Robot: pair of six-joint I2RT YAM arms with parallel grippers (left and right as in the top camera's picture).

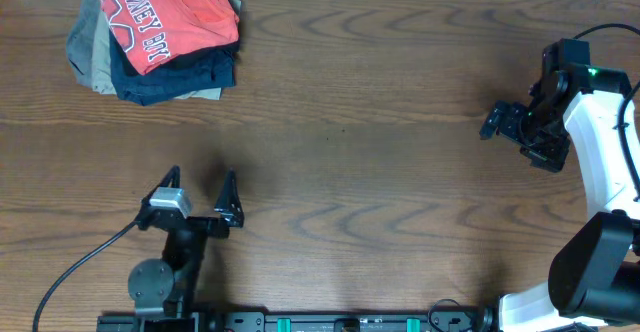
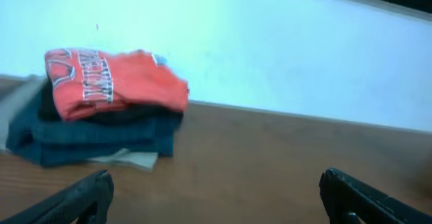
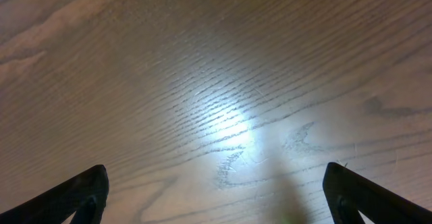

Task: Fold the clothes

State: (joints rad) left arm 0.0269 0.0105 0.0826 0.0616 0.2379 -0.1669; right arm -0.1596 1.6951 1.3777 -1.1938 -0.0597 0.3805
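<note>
while left pincer point(image 1: 202, 172) gapes, clothes point(image 1: 165, 17), seemingly folded, beyond

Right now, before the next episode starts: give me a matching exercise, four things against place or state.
Things:
1. coral-red T-shirt
2. navy garment
3. left gripper
4. right gripper

Place or state:
A. open, over bare wood on the right side of the table
B. folded, topmost, far-left corner
C. open, near edge, left of centre
D. folded, directly beneath the red shirt

Pairs: 1-B, 2-D, 3-C, 4-A
</note>
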